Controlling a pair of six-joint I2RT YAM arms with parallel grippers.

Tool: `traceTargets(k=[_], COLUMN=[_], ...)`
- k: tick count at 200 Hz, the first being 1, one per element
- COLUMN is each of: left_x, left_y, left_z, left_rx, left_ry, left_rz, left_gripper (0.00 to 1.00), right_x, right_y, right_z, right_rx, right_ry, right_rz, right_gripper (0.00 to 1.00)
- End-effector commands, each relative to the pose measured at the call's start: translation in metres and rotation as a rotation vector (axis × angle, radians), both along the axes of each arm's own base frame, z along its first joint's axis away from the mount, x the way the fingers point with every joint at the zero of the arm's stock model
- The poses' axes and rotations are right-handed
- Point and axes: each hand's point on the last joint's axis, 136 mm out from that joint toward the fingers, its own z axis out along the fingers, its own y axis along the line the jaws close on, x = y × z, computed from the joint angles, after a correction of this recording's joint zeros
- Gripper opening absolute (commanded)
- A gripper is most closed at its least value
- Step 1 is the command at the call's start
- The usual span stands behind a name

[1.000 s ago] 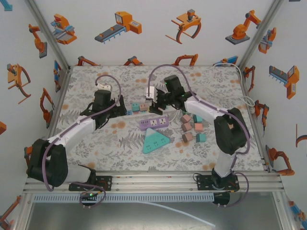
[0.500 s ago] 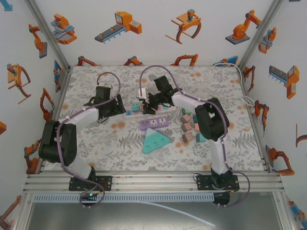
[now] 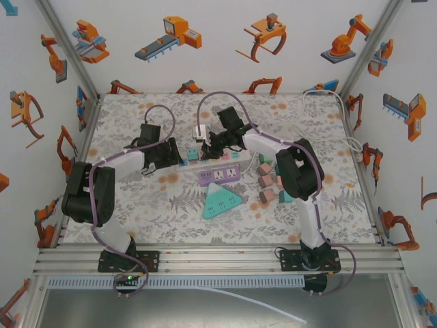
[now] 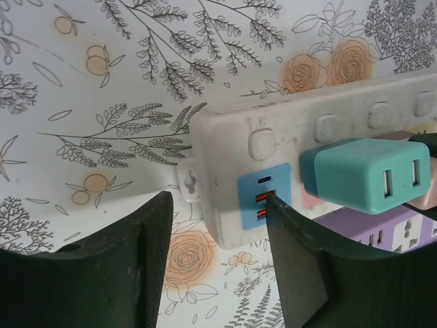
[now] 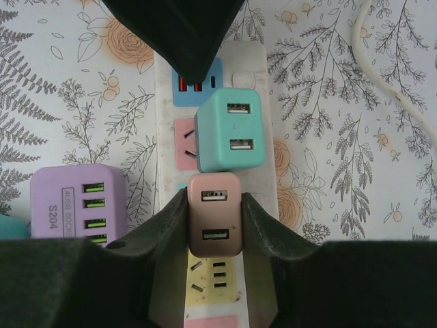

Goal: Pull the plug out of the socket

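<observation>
The left arm [image 3: 121, 164] and right arm [image 3: 270, 145] wear white link shells between bulky black joint housings, a purple cable [image 3: 222, 94] looping along each, with broad matte-black fingers [image 4: 95, 273].

One white power strip [image 5: 254, 58] is carrying two chargers, a teal charger [image 5: 230, 130] and a pink charger [image 5: 215, 213]; one purple socket block [image 5: 78, 198] is lying alongside.

Showing scuffed matt white plastic on the power strip [image 4: 232, 143], smooth satin plastic on the teal plug [image 4: 362, 174] and pink plug [image 5: 214, 213], matt print across the table cover [image 4: 102, 89].
</observation>
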Motion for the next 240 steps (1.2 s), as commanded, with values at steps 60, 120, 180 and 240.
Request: traceTargets(k=[60, 120, 180, 240], left_x=[-0.026, -0.030, -0.031, -0.035], left_y=[0.010, 0.018, 0.021, 0.014], left_z=[-0.037, -0.052, -0.058, -0.063], left_rx=[0.101, 0.158, 0.205, 0.240], left_ry=[0.140, 0.162, 0.177, 0.196], left_rz=[-0.045, -0.038, -0.048, -0.085], left_gripper=[0.50, 0.48, 0.47, 0.47], right_x=[0.000, 0.001, 0.003, 0.009], right_y=[0.016, 0.017, 0.017, 0.019], right_z=[0.033, 0.047, 0.057, 0.067], right_rx=[0.079, 0.083, 0.079, 0.107], right_ry=[0.057, 0.077, 0.057, 0.079], right_rz=[0.016, 0.004, -0.023, -0.050], right_gripper=[0.17, 0.14, 0.12, 0.09])
